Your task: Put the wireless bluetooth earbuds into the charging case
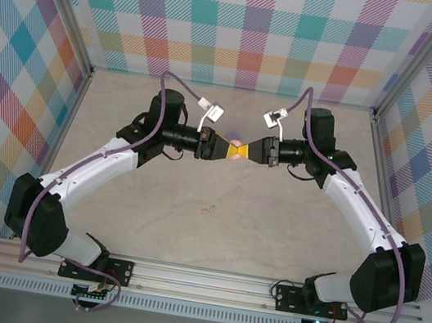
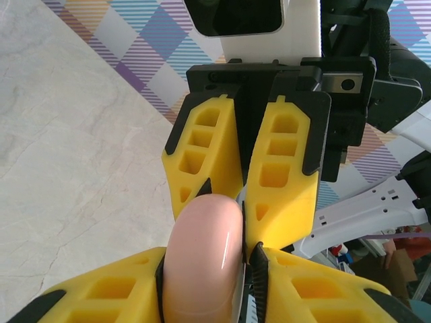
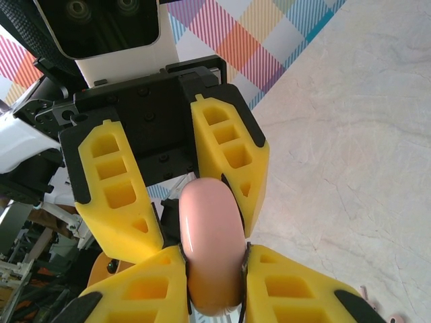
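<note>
Item: one charging case [image 1: 237, 149] [image 2: 202, 262] [image 3: 210, 242], round, glossy, pale pink, closed. Location: in the air above the tabletop [image 1: 213, 227], between my left jaws and right jaws, the right clamped on it, the left part open around it.

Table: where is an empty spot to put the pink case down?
Bare table lies between the left arm and right arm, up to the base rail except where the small pink earbuds lie, and beyond the pink case up to the back wall. Crowded: the middle, where the right gripper pinches that case and the left gripper is part open around it.
</note>
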